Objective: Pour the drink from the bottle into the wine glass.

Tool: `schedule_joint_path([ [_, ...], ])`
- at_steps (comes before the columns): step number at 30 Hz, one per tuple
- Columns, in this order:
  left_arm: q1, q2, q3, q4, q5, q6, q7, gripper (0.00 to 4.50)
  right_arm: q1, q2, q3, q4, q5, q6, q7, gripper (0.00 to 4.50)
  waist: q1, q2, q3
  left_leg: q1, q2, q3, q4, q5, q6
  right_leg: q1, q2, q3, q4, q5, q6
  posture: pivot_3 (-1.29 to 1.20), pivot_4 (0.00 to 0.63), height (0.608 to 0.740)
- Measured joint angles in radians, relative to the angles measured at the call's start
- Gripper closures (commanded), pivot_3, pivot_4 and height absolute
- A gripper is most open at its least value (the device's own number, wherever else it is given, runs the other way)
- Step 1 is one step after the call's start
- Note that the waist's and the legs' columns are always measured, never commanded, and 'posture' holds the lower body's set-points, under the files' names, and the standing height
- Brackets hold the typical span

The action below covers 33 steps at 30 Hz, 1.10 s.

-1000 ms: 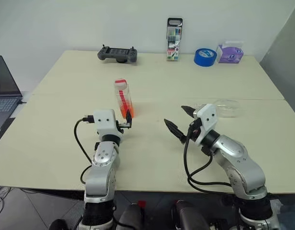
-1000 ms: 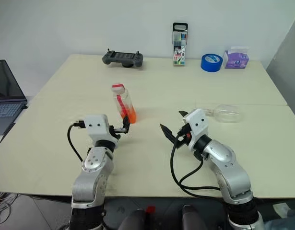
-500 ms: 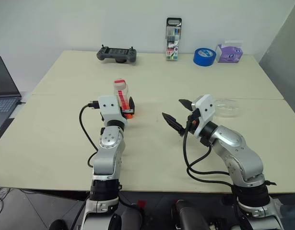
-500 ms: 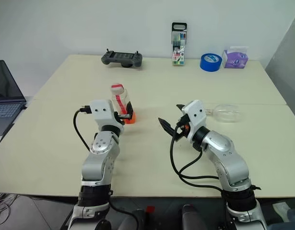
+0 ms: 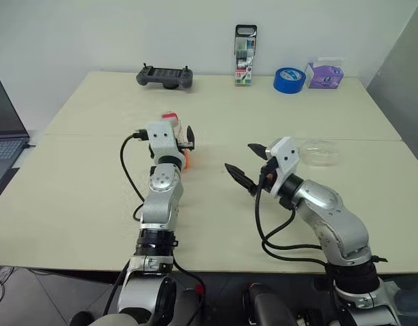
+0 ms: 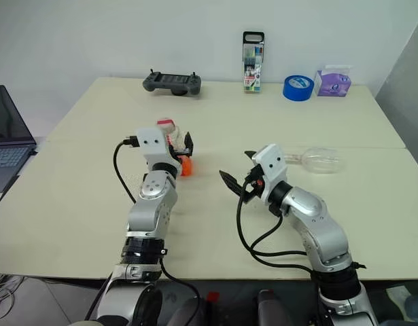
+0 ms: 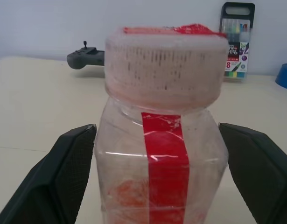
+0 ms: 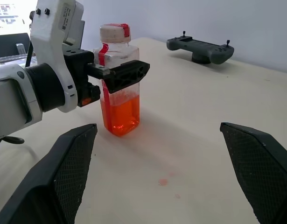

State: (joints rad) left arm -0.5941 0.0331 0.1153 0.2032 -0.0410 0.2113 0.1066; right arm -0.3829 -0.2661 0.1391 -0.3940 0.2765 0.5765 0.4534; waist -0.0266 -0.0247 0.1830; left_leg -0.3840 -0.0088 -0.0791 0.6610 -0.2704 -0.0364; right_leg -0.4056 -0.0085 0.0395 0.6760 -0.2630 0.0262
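1. The left gripper (image 8: 116, 74) straddles the bottle (image 8: 118, 100), fingers (image 7: 71, 168) close beside its sides; grip not clearly made.
2. The right gripper (image 5: 248, 168) hangs wide open, empty, at the bottle's 3 o'clock.
3. The wine glass (image 5: 319, 152) lies toppled on the counter (image 5: 93, 190); pouring now would likely spill the drink (image 8: 120, 114).
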Motion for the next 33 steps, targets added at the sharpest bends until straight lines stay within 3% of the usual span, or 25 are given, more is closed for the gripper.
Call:
schedule_joint_path([
  [5, 0.002, 0.003, 0.0, 0.0, -0.001, -0.009, -0.011, 2.51, 0.0, -0.001, 0.0, 0.0, 0.0, 0.0, -0.001, 0.0, 0.0, 0.0, 0.0, 0.0, 0.0, 0.0, 0.0, 0.0, 0.0, 0.0, 0.0, 0.0, 0.0, 0.0, 0.0, 0.0, 0.15, 0.74],
  [6, 0.004, 0.003, 0.0, 0.0, -0.004, -0.018, -0.014, 2.65, 0.0, -0.001, 0.0, 0.0, 0.0, 0.001, -0.001, 0.0, 0.0, 0.0, 0.0, 0.0, 0.0, 0.0, 0.0, 0.0, 0.0, 0.0, 0.0, 0.0, 0.0, 0.0, 0.0, 0.0, 0.15, 0.74],
  [13, 0.045, 0.043, -0.002, -0.068, -0.059, -0.015, -0.125, 2.68, 0.0, -0.026, -0.003, -0.099, 0.039, 0.085, -0.002, 0.0, -0.003, 0.0, 0.0, -0.001, 0.001, 0.0, 0.0, 0.0, 0.0, -0.001, -0.001, 0.0, 0.0, 0.0, 0.0, 0.0, 0.15, 0.74],
  [18, 0.197, 0.197, -0.083, -0.387, -0.245, 0.16, -0.433, 2.68, -0.157, 0.009, -0.058, -0.21, 0.065, 0.247, -0.111, 0.0, -0.006, 0.001, 0.001, -0.001, 0.002, -0.002, -0.001, 0.001, -0.002, -0.003, -0.003, 0.001, 0.003, 0.0, 0.0, 0.0, 0.15, 0.74],
  [22, 0.277, 0.292, -0.152, -0.538, -0.3, 0.264, -0.553, 2.68, -0.204, 0.066, -0.066, -0.241, 0.106, 0.376, -0.177, 0.0, -0.004, 0.002, 0.001, -0.001, 0.002, -0.003, -0.001, 0.001, -0.002, -0.002, -0.003, 0.001, 0.003, 0.0, -0.001, 0.0, 0.15, 0.74],
  [33, 0.303, 0.272, -0.24, -0.589, -0.277, 0.289, -0.552, 2.68, -0.202, 0.116, -0.062, -0.287, 0.204, 0.551, -0.231, 0.0, -0.004, 0.002, 0.001, -0.001, 0.002, -0.001, -0.001, 0.0, -0.002, -0.002, -0.003, 0.001, 0.002, 0.0, 0.0, 0.0, 0.15, 0.74],
])
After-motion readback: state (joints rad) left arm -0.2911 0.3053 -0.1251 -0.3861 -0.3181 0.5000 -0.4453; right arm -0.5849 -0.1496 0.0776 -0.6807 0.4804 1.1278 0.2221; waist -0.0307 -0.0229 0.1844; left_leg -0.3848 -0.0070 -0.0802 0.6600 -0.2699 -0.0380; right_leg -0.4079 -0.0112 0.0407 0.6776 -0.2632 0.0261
